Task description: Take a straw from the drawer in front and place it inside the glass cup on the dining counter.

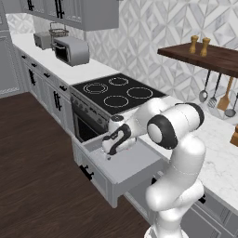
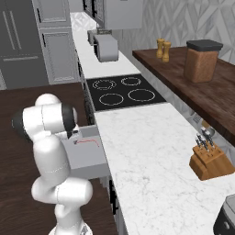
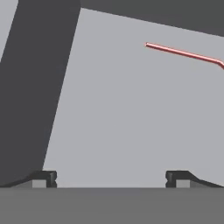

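The wide grey drawer (image 1: 122, 168) stands pulled out below the worktop, beside the stove, its black bar handle (image 1: 86, 172) facing the floor. My gripper (image 1: 110, 152) hangs open just over the drawer's floor (image 3: 118, 122), with nothing between its fingertips (image 3: 43, 178). The thin red-pink straw (image 3: 183, 53) lies flat on that floor, ahead of the gripper and off toward its right finger, apart from both. From the right base view the straw (image 2: 87, 141) lies near the drawer's back, close to the worktop edge. The glass cup and the dining counter are out of view.
A black stove (image 1: 116, 93) sits in the marble worktop (image 2: 147, 151) beside the drawer. A knife block (image 2: 209, 160) stands on the worktop, and a toaster (image 1: 72, 50) stands farther along. A wooden shelf (image 1: 204, 58) with hanging utensils is above. Dark wooden floor (image 1: 37, 176) lies before the cabinets.
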Controlling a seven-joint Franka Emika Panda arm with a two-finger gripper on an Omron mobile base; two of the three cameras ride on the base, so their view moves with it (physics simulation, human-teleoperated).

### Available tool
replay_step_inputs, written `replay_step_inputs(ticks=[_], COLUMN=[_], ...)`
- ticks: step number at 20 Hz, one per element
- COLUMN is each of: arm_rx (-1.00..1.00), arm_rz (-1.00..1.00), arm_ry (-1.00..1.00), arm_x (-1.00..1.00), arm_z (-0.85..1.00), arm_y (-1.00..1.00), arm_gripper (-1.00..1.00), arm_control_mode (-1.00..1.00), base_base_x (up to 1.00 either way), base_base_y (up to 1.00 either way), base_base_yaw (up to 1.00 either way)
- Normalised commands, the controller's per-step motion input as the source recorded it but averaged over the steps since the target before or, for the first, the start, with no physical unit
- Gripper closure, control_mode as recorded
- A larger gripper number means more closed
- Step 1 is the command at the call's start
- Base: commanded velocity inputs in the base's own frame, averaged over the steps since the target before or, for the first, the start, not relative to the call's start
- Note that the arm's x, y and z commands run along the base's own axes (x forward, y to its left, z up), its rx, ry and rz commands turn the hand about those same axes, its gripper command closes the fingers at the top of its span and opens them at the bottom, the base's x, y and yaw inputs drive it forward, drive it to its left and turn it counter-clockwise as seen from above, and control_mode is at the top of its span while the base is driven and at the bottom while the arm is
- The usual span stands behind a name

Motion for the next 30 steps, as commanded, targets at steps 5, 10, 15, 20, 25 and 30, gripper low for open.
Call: replay_step_inputs(ticks=[5,10,15,20,25,30], arm_rx=[0.13,0.08,0.02,0.02,0.01,0.00], arm_rz=[-0.03,0.00,-0.01,-0.01,-0.01,-0.04], arm_ry=[0.14,0.07,0.04,0.00,0.00,0.00], arm_x=[0.14,-0.04,-0.02,-0.10,-0.31,-0.28], arm_z=[-0.35,-0.30,-0.26,-0.09,0.00,0.12], arm_y=[0.02,0.32,0.59,0.62,0.87,0.61], arm_gripper=[-1.00,-1.00,-1.00,-1.00,-1.00,-1.00], arm_control_mode=[-1.00,-1.00,-1.00,-1.00,-1.00,-1.00], base_base_x=[0.00,0.00,0.00,0.00,0.00,0.00], base_base_y=[0.00,0.00,0.00,0.00,0.00,0.00], base_base_yaw=[0.00,0.00,0.00,0.00,0.00,0.00])
